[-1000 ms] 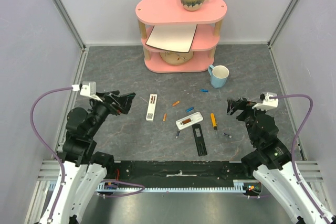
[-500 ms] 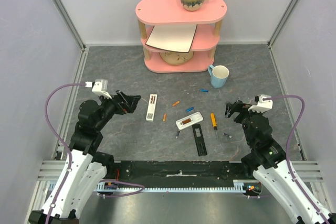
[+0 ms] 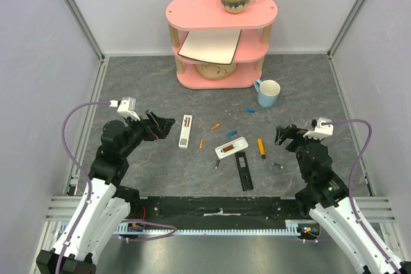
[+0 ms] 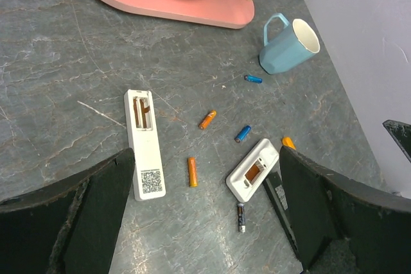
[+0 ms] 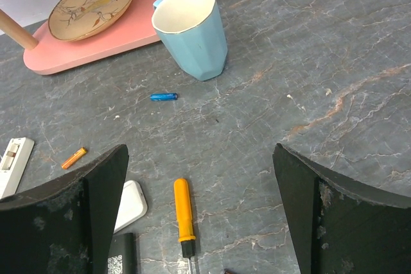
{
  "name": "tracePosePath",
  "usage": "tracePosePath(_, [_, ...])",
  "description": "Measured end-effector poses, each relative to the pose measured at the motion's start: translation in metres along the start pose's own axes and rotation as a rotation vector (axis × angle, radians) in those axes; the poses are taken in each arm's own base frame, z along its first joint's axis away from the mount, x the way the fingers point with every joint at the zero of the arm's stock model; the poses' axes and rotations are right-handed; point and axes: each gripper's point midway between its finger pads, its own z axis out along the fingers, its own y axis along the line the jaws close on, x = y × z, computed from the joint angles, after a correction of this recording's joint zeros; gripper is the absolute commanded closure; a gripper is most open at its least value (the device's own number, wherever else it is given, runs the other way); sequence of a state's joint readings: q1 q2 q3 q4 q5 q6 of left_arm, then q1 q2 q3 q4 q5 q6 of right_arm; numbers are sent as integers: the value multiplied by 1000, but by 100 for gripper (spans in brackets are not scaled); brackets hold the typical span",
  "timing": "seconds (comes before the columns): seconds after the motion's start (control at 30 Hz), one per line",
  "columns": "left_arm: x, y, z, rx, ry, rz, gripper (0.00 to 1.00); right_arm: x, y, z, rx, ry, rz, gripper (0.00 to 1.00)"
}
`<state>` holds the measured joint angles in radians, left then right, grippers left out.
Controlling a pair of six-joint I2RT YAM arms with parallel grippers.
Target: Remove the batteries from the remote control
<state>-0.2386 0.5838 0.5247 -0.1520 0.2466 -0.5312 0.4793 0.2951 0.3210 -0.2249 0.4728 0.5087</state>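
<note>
One pink shelf (image 3: 221, 14) sits mid far edge of the table (image 3: 141, 88). Two grippers, left gripper (image 3: 164, 123) and right gripper (image 3: 283, 134), hang over the table, jaws spread wide, holding nothing. Two white remotes lie mid-table with their backs open: left remote (image 3: 185, 131), and right remote (image 3: 232, 148) with something orange in its bay. One blue mug (image 3: 268, 92), one black remote (image 3: 243, 171), one screwdriver (image 3: 261, 147). Four loose batteries: orange battery (image 3: 215, 126) and a second orange battery (image 3: 201, 143) between the remotes, blue battery (image 3: 232, 133) just beside the right remote, another blue battery (image 3: 249, 110) near the mug. Also a dark cylinder (image 3: 218, 165) by the black remote and another dark cylinder (image 3: 277, 165) by the screwdriver, too small to tell what.
</note>
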Motion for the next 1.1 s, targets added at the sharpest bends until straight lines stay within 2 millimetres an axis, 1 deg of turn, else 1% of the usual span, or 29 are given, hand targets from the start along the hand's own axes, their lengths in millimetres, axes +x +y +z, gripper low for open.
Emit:
tracePosePath(0.47, [0,0,1,2,-4,-7,1,1,0,1,0,-2,8,2])
tracePosePath(0.67, [5,4,3,-3,4,-9,1,2,1,2,-1,-3,18,2])
tracePosePath(0.83, [17,12,7,-24,34,-31,1,9,0,4,5,11,18,2])
tracePosePath(1.1, [54,38,16,-96,120,-90,1,30,-5,10,32,70,5,2])
